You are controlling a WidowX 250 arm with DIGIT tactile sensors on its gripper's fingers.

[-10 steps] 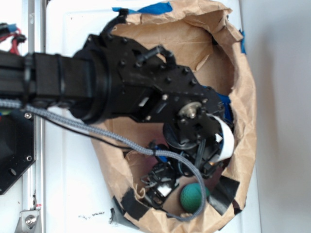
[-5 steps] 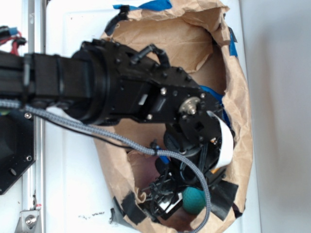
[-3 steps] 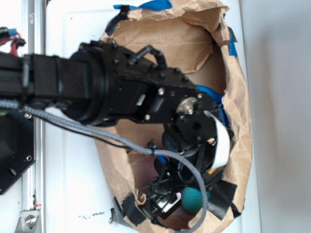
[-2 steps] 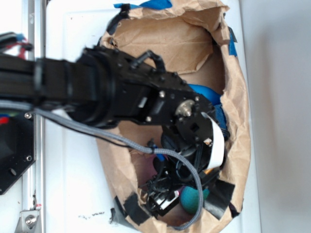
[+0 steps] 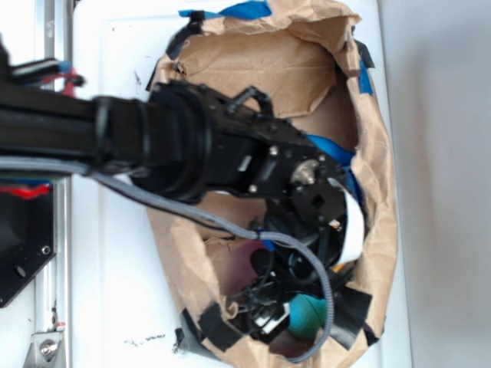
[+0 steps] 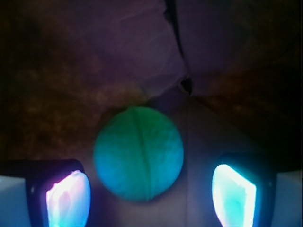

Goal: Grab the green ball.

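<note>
The green ball [image 6: 138, 152] lies on the brown paper floor of the bag, just ahead of my open gripper [image 6: 150, 195]. It sits between and slightly beyond the two glowing fingertips [image 6: 68, 198], nearer the left one, touching neither. In the exterior view the ball [image 5: 308, 317] shows at the bag's lower end, partly behind the grey cable. The gripper [image 5: 268, 305] reaches down into the bag beside the ball.
The brown paper bag [image 5: 380, 153] has crumpled walls patched with black tape [image 5: 217, 325] and blue tape. A blue object [image 5: 331, 150] lies inside behind the arm. A grey braided cable [image 5: 199, 218] loops across the bag. A metal rail [image 5: 47, 322] runs along the left.
The arm has shifted slightly right and lower into the bag. The ball stays in about the same place at the bag's lower end.
</note>
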